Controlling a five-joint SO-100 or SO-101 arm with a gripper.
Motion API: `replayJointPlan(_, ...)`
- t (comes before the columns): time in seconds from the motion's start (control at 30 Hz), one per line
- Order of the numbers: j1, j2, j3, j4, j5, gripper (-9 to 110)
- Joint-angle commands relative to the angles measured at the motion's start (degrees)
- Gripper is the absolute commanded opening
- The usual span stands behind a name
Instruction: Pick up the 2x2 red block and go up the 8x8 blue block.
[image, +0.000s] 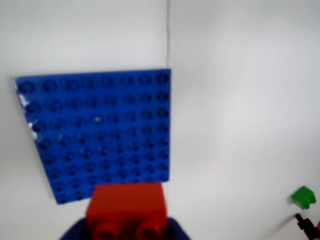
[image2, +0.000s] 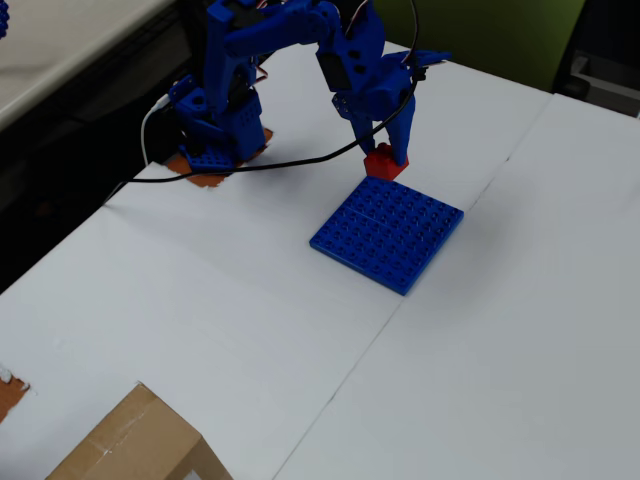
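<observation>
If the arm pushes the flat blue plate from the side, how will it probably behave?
The 8x8 blue block looks thin and rigid, so it would likely slide flat on the smooth white table, not tip. It probably is light, so pressing the 2x2 red block down may shift it.

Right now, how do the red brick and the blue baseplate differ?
The red 2x2 brick is small and chunky; the blue 8x8 baseplate is wide, thin and flat. The brick is held in the hand over the plate's near edge; the baseplate lies free on the white table. Both are studded plastic toy pieces.
</observation>
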Motion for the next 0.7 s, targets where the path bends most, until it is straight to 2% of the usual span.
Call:
replayJointPlan(0.0,0.35,0.7,-2.55,-0.35,-11.69,2)
replayJointPlan(0.67,0.35,-0.18,-2.55,-0.88,-11.07,2)
